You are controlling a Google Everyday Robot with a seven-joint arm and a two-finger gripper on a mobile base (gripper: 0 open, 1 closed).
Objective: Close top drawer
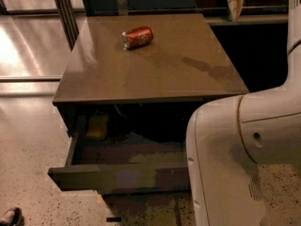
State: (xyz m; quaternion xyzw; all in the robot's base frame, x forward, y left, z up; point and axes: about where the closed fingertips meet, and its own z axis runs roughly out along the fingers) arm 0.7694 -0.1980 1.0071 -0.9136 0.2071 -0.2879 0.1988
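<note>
The top drawer [117,175] stands open, drawn well out from under the brown cabinet top [155,65]. Its flat dark front panel runs across the lower middle of the view, tilted slightly up to the right. The panel's left corner juts out past the cabinet's left edge, and its right end is hidden behind the robot's arm [244,159]. Inside, the drawer floor is mostly bare, with a yellowish object [97,126] at the back left corner, too dim to identify.

The arm's white casing fills the lower right and covers the drawer's right side and the cabinet's front right corner. At the top right, past the cabinet's far right corner, hangs a pale tapered piece that is probably the gripper [235,1]. It is well apart from the drawer and up near the frame's top edge. Whether it is spread or closed cannot be told from here.

A red can [138,36] lies on its side on the cabinet top, toward the far left, set back from every edge.

To the left of the cabinet the speckled floor [28,140] lies open, up to the dark metal posts [63,11] at the far left corner. A dark rounded thing [10,216] sits at the bottom left corner of the view, apart from the drawer front.
</note>
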